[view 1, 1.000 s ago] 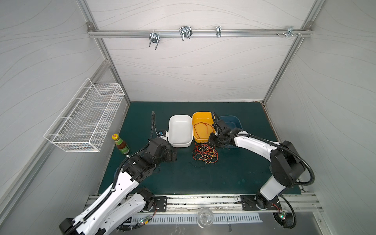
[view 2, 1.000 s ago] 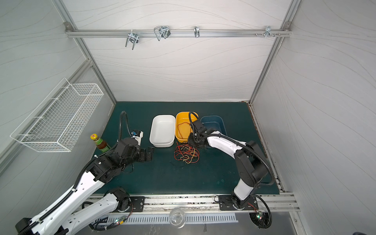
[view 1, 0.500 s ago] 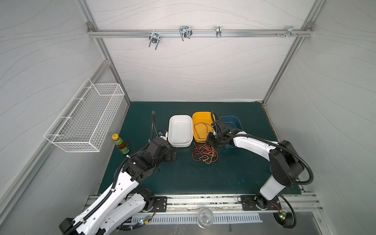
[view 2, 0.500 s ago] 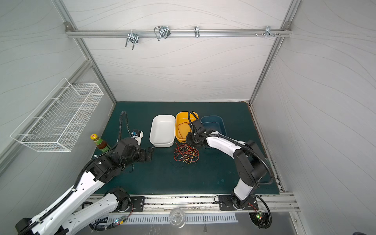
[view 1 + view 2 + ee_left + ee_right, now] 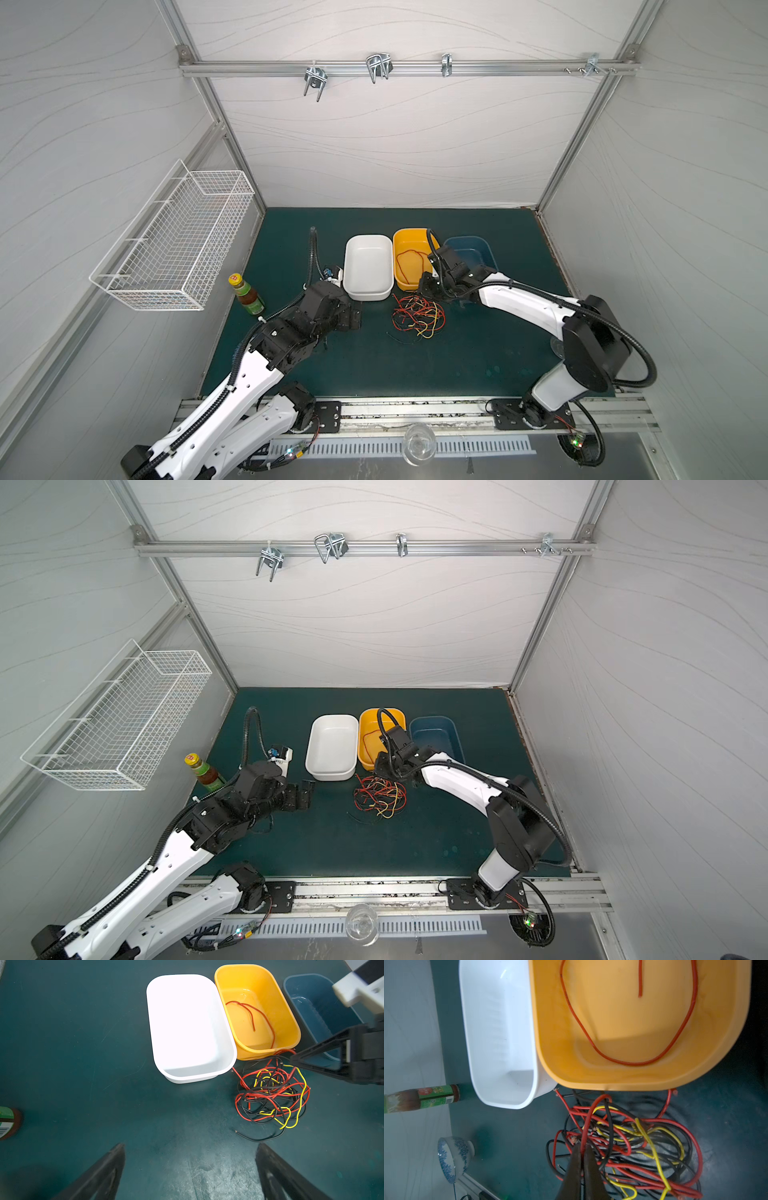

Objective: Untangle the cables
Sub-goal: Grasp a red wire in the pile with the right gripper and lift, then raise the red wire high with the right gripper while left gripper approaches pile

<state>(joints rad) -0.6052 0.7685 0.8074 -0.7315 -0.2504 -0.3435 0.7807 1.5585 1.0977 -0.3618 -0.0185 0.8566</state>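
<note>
The cables (image 5: 417, 318) (image 5: 380, 798) lie as a red, black and yellow tangle on the green mat, just in front of the yellow bin (image 5: 399, 245). One more red cable (image 5: 259, 1014) (image 5: 591, 1043) lies loose inside that bin. My right gripper (image 5: 424, 287) (image 5: 582, 1145) is at the tangle's far edge, by the bin's near wall, shut on a red cable that runs up between its fingers. In the left wrist view its tip (image 5: 292, 1057) touches the pile (image 5: 270, 1095). My left gripper (image 5: 355, 318) (image 5: 190, 1146) hovers open over bare mat left of the tangle, holding nothing.
A white bin (image 5: 368, 270) and a blue bin (image 5: 478, 245) flank the yellow one. A sauce bottle (image 5: 247, 295) stands at the mat's left edge under a wire basket (image 5: 174, 249). A glass (image 5: 417, 446) sits on the front rail. A patterned bowl (image 5: 452, 1157) shows in the right wrist view.
My right gripper has closed its jaws onto a red cable at the tangle's far edge. The left arm has not moved.
</note>
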